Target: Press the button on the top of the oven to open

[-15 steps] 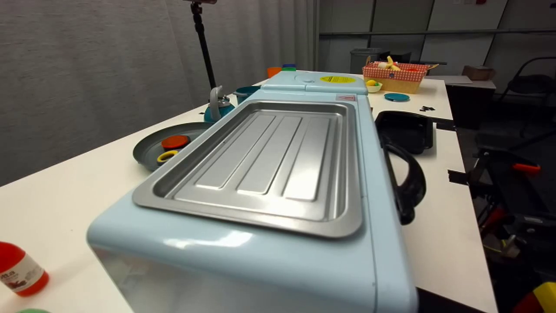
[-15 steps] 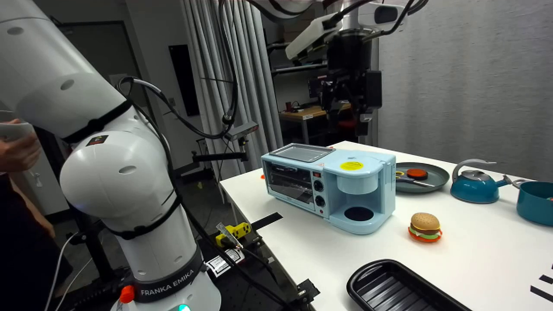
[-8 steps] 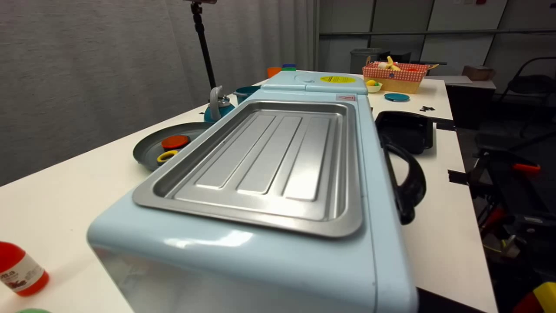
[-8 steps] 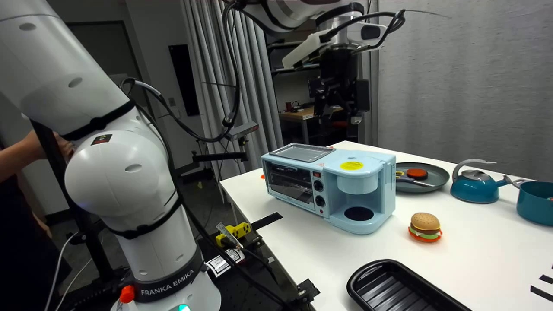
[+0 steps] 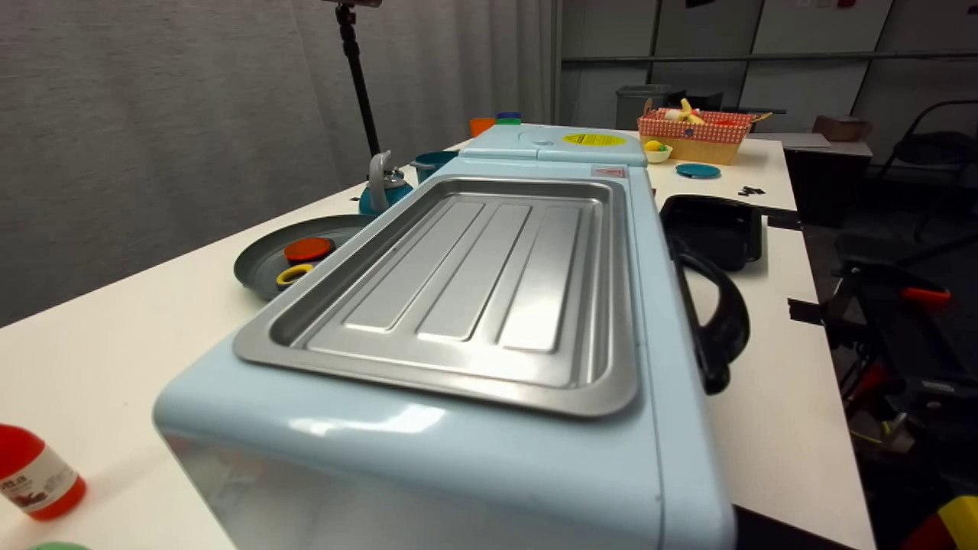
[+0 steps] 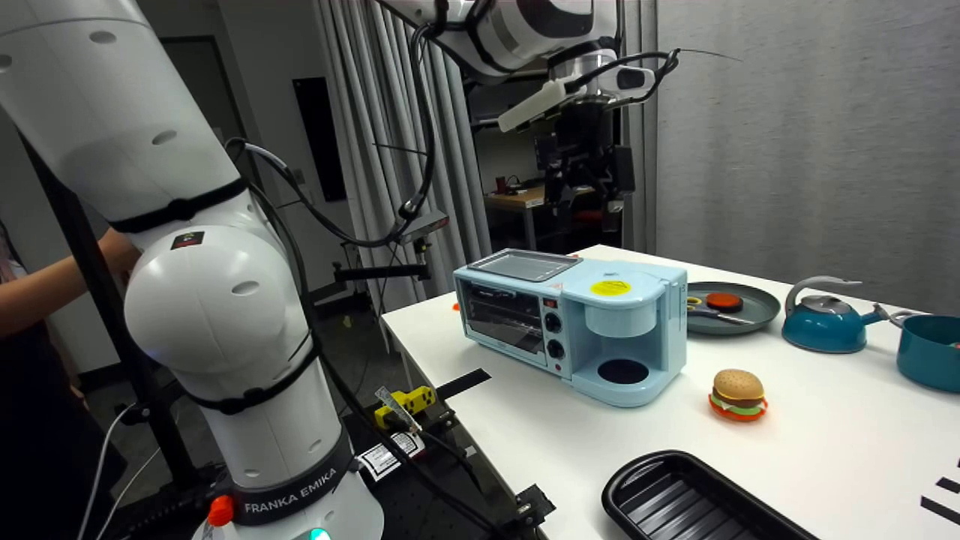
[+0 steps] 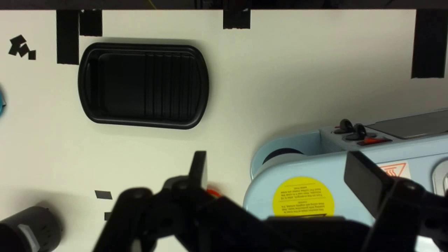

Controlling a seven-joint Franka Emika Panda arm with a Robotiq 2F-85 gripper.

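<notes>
The pale-blue oven (image 5: 382, 409) fills much of an exterior view. In an exterior view it stands whole on the white table (image 6: 825, 442), its glass front (image 6: 499, 319) shut. A small round button-like spot (image 5: 542, 142) shows on its far top section, beside a yellow sticker (image 5: 594, 140); in the wrist view my gripper's body covers that area. My gripper (image 6: 586, 210) hangs fingers down in the air, high above the oven's level. In the wrist view the gripper (image 7: 280, 175) is wide open and empty, with the oven's top (image 7: 266, 183) and yellow sticker (image 7: 303, 197) between the fingers.
A ribbed metal tray (image 5: 474, 267) lies on the oven. A black pan (image 7: 122, 84) stands in front. A toy burger (image 6: 738, 394), a frying pan (image 6: 761, 304), a teal kettle (image 6: 825, 326) and a teal pot (image 6: 930, 352) are near. A red bottle (image 5: 38, 473) stands behind the oven.
In an exterior view the gripper has moved left, become a little smaller in view, and lately dropped slightly. The arm's elbow has shifted right. A dark shape has appeared at an exterior view's top edge.
</notes>
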